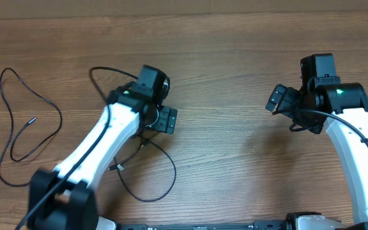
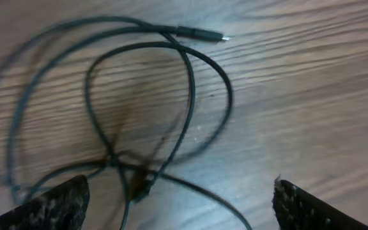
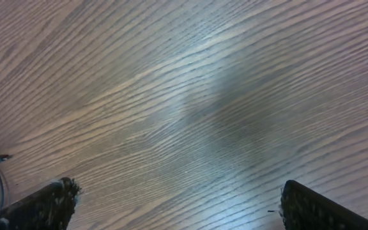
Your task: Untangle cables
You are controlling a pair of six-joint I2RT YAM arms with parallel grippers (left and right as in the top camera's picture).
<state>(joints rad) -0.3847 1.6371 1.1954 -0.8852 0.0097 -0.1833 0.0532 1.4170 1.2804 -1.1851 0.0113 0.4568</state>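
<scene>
Cables, part sorted: one cable (image 1: pixel 30 121) lies alone at far left (seemingly freed). Tangle (image 2: pixel 139 108) lies below left gripper (image 2: pixel 181 211), loops crossed, unresolved. Left gripper spread, empty. Right gripper (image 3: pixel 174 207) spread over bare table (image 3: pixel 184 96).

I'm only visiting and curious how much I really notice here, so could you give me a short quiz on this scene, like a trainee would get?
1. True or false: the right tool is gripping a cable.
2. The left tool hangs above: A) a looped cable, B) a coffee mug, C) a stack of paper.
3. Does the far-left cable touch the looped cable?
Key: 1 false, its jaws stand open and empty. 2 A. 3 No, they lie apart.
</scene>
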